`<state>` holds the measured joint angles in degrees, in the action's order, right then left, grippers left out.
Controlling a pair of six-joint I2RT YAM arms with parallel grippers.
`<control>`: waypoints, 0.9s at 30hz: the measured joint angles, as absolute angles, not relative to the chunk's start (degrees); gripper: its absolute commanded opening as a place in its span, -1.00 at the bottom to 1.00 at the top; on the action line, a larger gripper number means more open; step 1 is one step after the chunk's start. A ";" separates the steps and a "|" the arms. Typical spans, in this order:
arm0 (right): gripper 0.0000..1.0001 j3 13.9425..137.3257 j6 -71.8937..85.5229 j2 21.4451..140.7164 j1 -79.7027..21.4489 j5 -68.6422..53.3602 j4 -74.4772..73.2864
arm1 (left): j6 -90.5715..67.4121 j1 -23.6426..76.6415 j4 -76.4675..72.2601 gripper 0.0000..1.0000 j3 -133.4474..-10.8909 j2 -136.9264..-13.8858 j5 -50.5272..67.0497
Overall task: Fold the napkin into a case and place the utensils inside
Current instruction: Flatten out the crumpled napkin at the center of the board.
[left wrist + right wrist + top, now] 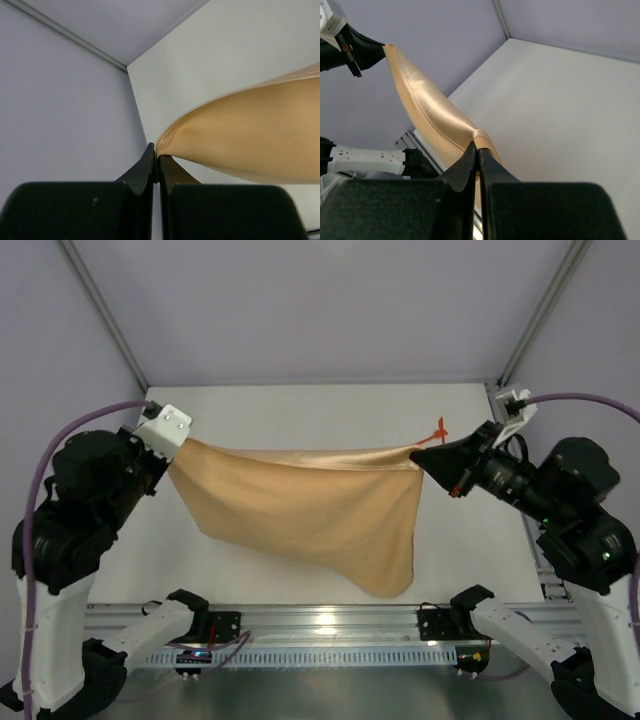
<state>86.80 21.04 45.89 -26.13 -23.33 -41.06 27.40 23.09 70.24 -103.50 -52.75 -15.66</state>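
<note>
Soft, faintly sheeny cloth napkin [310,505]

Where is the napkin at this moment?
In the top view the napkin spans the middle of the table, stretched between the left jaws and the right jaws, each shut on a corner; its loose part sags toward the near right.

Matching livery on both sides: the left arm [85,500] and the right arm [570,510] are chunky matte-black joint housings over white lower shells. A lilac cable [55,455] curves off the left one at 9 o'clock, and a second lilac cable [590,398] runs in at 2 o'clock. The left end effector [172,452] and the right end effector [418,453] are black wedges, each backed by a white bracket [165,425]. Up close, the fingers [142,172] are smooth black blades. A small red tab [456,490] marks the right one.
</note>
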 measured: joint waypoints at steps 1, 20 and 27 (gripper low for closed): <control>-0.94 85.65 21.47 46.85 -26.00 -22.50 -40.18 | 27.40 23.07 68.58 -1.00 -101.01 -53.95 -17.08; -0.94 102.56 35.46 129.19 -12.73 -20.14 -16.97 | 30.72 9.74 26.52 -1.00 -91.48 -115.70 -18.11; -0.93 112.60 40.69 138.82 -12.73 -15.86 -16.08 | 32.10 8.67 19.90 -1.00 -100.01 -130.30 -18.81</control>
